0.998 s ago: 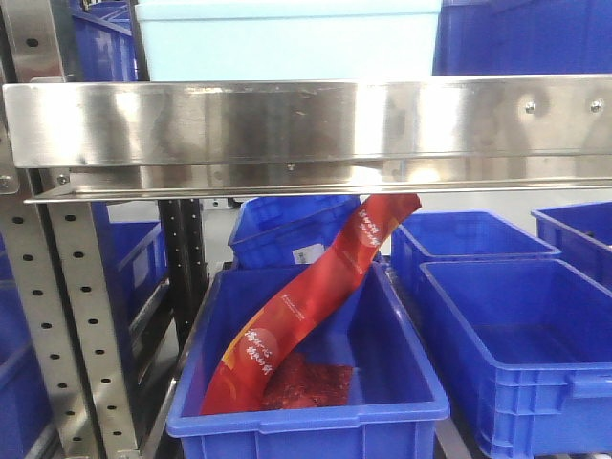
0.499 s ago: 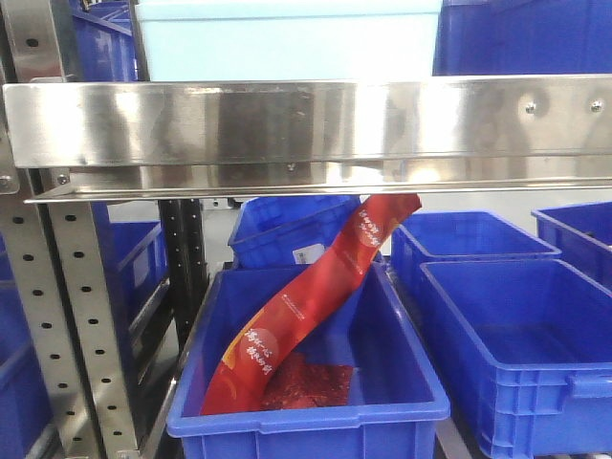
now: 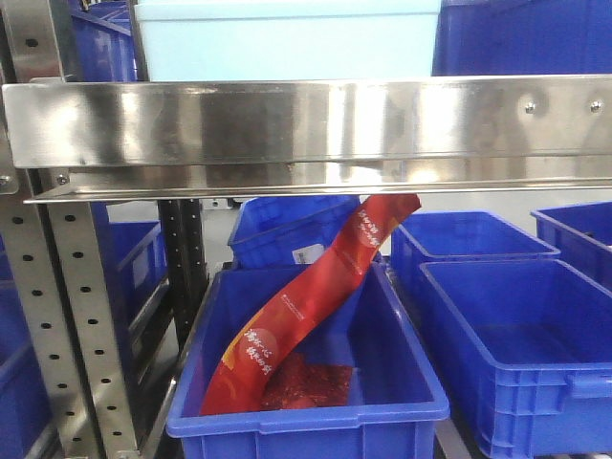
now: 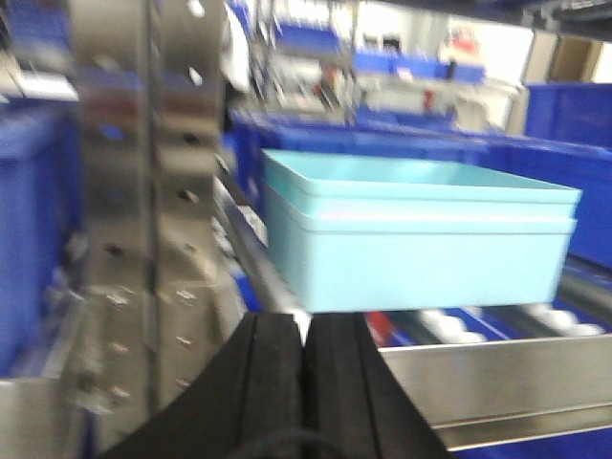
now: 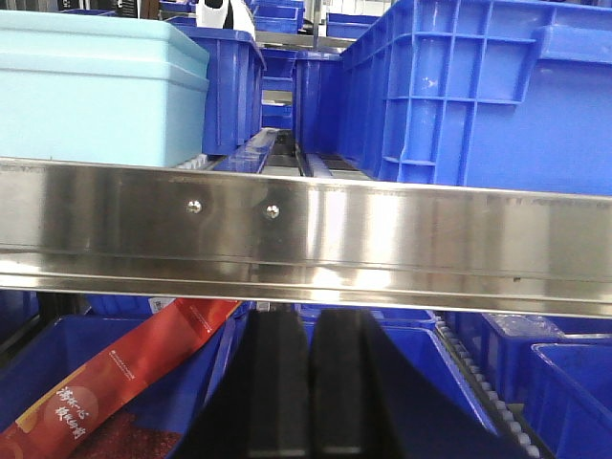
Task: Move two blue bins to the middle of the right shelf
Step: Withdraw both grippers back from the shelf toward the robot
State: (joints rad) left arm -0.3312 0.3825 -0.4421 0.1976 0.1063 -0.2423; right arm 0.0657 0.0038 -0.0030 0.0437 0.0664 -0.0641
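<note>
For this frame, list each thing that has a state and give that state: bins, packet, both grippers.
pale blue bins: two nested, upright on the roller shelf, not gripped.
royal-blue bin: open, holding the packet.
red snack packet: propped at a slant, its top reaching over the bin's back rim.
royal-blue bin at right: open, looks empty.
left gripper: shut, holding nothing.
right gripper: shut, holding nothing.

Shelf rail [image 3: 306, 124]: polished steel, crossing just ahead of the shut jaws.
Upright post [image 3: 57, 316]: perforated steel, left of them.
Rollers [image 4: 478, 325]: white, beyond the rail.
Light: bright, even.
</note>
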